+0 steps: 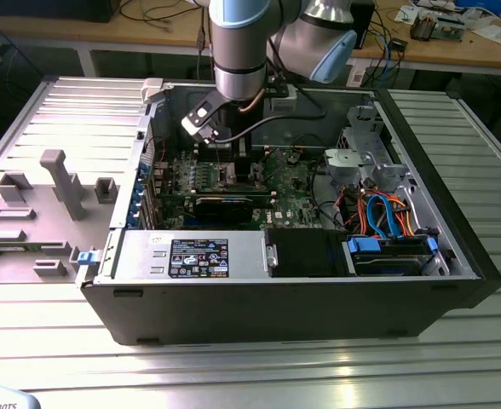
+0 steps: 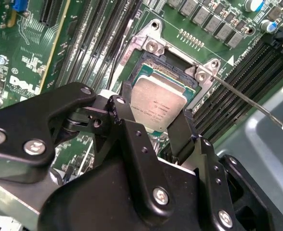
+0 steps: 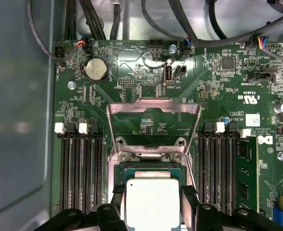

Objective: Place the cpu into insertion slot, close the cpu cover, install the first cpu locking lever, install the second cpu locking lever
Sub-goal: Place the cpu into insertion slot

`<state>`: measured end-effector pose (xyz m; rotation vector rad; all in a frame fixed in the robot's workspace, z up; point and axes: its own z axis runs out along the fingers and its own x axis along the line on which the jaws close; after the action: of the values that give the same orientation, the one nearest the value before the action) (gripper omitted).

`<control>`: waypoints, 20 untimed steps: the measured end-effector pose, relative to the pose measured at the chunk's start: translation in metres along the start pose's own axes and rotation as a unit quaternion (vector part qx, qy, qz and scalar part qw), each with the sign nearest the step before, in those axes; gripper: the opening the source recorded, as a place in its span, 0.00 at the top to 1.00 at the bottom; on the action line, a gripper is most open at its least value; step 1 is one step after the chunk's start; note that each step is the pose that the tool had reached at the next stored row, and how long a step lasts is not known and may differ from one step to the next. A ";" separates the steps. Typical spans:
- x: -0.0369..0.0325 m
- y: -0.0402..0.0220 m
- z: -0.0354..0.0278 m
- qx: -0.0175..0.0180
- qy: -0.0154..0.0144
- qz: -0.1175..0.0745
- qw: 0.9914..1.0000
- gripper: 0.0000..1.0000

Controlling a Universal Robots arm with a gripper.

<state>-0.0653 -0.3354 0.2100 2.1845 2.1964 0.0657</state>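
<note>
The tool (image 2: 151, 115) is closed on the cpu (image 2: 160, 96), which is gripped by two opposite edges between the black fingers (image 2: 123, 113), silver top facing up. The cpu is held directly over the insertion slot (image 3: 153, 168), whose rim is seen just beyond the fingertips; whether the chip is seated cannot be told. The cpu cover (image 3: 151, 104) stands open just past the slot, on the side away from the tool. One thin locking lever (image 2: 247, 103) juts free to one side of the tool. Memory slots (image 3: 81, 168) are ranged on both sides of it. In the exterior view the tool is seen inside the open computer case (image 1: 276, 307), which is set on the counter (image 1: 233, 375).
</note>
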 end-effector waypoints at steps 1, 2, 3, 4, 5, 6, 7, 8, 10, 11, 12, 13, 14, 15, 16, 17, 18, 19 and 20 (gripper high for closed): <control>0.0000 -0.0001 0.0006 0.000 0.000 0.000 1.000 0.46; 0.0000 -0.0002 0.0012 0.000 0.000 0.000 1.000 0.46; 0.0000 -0.0003 0.0015 0.000 0.000 0.000 1.000 0.46; 0.0000 -0.0003 0.0015 0.000 0.000 0.001 1.000 0.46; 0.0000 -0.0003 0.0016 0.000 0.001 0.001 1.000 0.46; 0.0000 -0.0003 0.0017 0.000 0.001 0.001 1.000 0.46; 0.0000 -0.0003 0.0017 0.000 0.001 0.001 1.000 0.46; 0.0000 -0.0003 0.0017 0.000 0.001 0.001 1.000 0.46; 0.0000 -0.0003 0.0017 0.000 0.001 0.000 1.000 0.46; 0.0000 -0.0003 0.0017 0.000 0.001 0.001 1.000 0.46; 0.0000 -0.0003 0.0018 0.000 0.001 0.001 1.000 0.46; 0.0000 -0.0003 0.0018 0.000 0.001 0.001 1.000 0.46; 0.0000 -0.0003 0.0018 0.000 0.001 0.001 1.000 0.46; 0.0000 -0.0003 0.0018 0.000 0.001 0.001 1.000 0.46; 0.0000 -0.0003 0.0018 0.000 0.001 0.000 1.000 0.46; 0.0000 -0.0003 0.0018 0.000 0.001 0.000 1.000 0.46; 0.0000 -0.0003 0.0018 0.000 0.001 -0.001 1.000 0.46; -0.0006 -0.0016 0.0062 0.000 0.004 -0.001 1.000 0.46; -0.0022 -0.0019 0.0111 0.000 0.003 0.001 1.000 0.46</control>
<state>-0.0665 -0.3376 0.1989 2.1894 2.1979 0.0728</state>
